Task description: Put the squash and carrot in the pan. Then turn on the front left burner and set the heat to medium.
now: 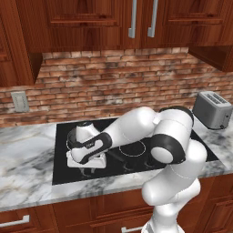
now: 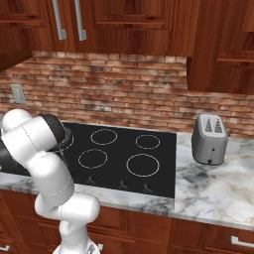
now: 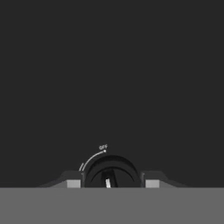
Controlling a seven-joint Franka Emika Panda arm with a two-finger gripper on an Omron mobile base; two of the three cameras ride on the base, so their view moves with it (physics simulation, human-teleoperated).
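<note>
The arm bends low over the front left of the black cooktop [image 1: 182, 142] and hides most of the pan [image 2: 66, 140]; only a bit of its dark rim peeks out. In the hand view, a round black knob [image 3: 111, 173] sits right between the two fingertips [image 3: 73, 183] of the gripper [image 3: 112, 183]. The fingers stand apart on either side of it; I cannot tell if they touch it.
</note>
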